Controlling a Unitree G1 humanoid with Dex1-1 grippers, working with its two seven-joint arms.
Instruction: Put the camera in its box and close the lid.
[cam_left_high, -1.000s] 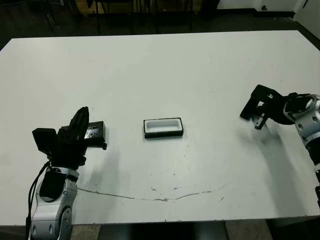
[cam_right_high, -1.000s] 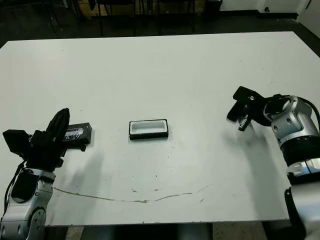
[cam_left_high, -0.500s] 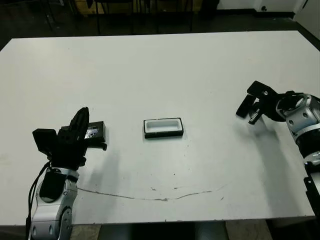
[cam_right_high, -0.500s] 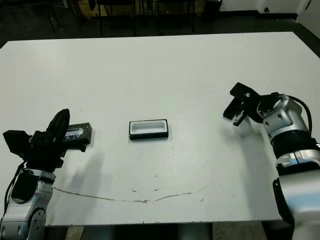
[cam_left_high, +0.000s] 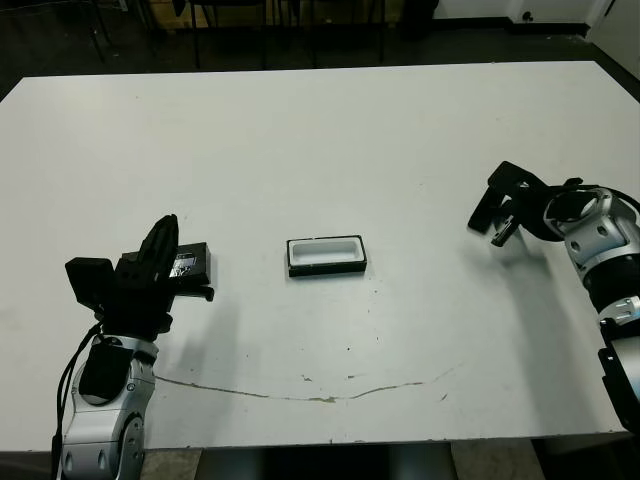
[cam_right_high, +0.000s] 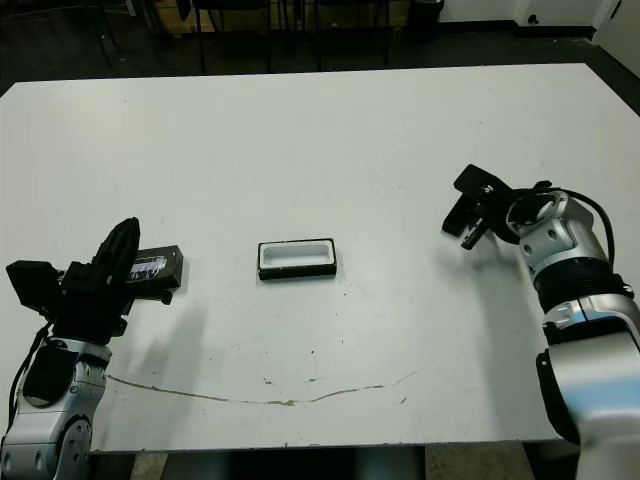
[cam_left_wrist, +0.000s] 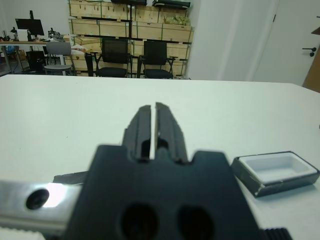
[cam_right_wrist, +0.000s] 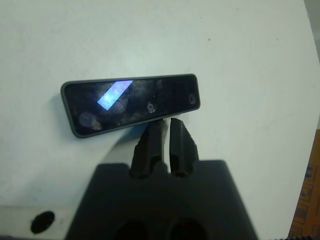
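Camera (cam_right_wrist: 131, 104) lies flat on worktop (cam_left_high: 330, 150) just ahead of right hand (cam_right_wrist: 165, 142), fingers together: spread them first, then straddle its narrow width.

Glossy camera (cam_right_wrist: 131, 104) (matt table (cam_left_high: 320, 140))

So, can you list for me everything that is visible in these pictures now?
table: one, white, fills the view
box: one, black rim, white lining, open, table centre
lid: one, black, silvery label, lying left of the box
camera: one, black, glossy, flat on the table at the right
chairs: at least two, black, beyond the table
left gripper: black, shut, beside the lid
right gripper: black, shut, empty, above the camera
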